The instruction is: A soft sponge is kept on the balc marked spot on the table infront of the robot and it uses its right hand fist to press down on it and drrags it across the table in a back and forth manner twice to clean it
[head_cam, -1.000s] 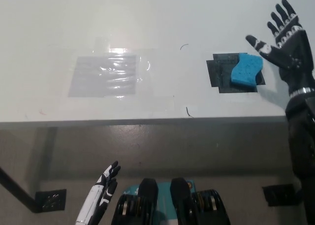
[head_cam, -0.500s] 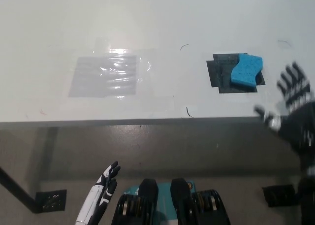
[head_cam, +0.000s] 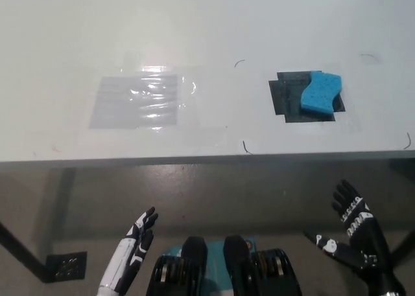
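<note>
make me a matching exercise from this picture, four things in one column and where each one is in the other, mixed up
Things:
1. sponge
2. left hand
3. right hand
4. clear plastic patch

Places:
A. below the table edge, lower right of the picture, fingers spread
B. on the table's left part, taped flat
C. on the black marked spot, right part of the table
D. below the table edge, lower left of the picture

Pairs: 1-C, 2-D, 3-A, 4-B
</note>
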`<state>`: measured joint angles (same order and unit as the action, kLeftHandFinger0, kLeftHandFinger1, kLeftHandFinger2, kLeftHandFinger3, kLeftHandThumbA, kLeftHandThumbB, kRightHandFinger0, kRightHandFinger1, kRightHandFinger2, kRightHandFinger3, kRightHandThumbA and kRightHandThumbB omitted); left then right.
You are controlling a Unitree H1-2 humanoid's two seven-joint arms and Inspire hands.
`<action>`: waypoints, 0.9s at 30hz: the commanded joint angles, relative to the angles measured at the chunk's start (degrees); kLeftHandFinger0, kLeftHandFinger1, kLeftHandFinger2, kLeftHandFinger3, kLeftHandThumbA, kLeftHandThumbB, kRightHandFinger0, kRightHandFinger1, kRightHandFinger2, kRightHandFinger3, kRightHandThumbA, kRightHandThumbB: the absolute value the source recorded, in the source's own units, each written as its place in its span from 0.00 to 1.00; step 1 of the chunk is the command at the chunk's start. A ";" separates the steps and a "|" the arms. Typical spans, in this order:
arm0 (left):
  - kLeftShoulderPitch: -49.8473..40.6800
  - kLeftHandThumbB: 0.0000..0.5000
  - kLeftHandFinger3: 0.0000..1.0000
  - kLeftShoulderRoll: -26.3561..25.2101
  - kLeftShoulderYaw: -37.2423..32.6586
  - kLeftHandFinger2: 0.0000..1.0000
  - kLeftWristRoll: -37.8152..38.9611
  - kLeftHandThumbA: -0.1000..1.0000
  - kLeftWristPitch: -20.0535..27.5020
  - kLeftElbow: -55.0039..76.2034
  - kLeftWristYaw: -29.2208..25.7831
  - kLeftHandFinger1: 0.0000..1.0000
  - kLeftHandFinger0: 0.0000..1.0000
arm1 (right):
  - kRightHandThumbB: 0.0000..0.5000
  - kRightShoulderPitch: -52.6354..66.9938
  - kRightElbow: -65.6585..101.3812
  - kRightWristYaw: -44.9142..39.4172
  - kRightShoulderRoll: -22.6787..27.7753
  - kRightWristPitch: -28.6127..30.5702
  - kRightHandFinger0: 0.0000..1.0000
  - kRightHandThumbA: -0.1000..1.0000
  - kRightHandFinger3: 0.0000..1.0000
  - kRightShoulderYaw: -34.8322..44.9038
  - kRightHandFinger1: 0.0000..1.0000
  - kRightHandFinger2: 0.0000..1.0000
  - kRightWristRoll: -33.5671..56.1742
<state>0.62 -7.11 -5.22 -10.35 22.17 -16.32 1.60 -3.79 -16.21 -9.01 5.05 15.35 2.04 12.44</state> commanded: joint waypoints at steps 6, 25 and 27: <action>1.17 0.36 1.00 -0.67 0.33 1.00 1.69 1.00 0.52 1.46 0.64 1.00 1.00 | 0.21 -2.28 0.15 -2.93 1.45 1.62 1.00 1.00 1.00 -0.53 1.00 1.00 0.15; 1.92 0.35 1.00 -0.62 0.37 1.00 2.03 1.00 0.64 1.19 0.39 1.00 1.00 | 0.20 -2.96 0.97 -3.19 1.94 1.10 1.00 1.00 1.00 -0.67 1.00 1.00 -0.77; 2.02 0.36 1.00 -0.72 0.28 1.00 1.60 1.00 0.58 1.31 0.29 1.00 1.00 | 0.20 -2.92 1.07 -3.15 1.91 0.92 1.00 1.00 1.00 -0.64 1.00 1.00 -0.78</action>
<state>1.40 -7.20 -5.23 -8.88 22.11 -16.29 1.66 -5.38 -16.75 -10.99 6.33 15.30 1.65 11.86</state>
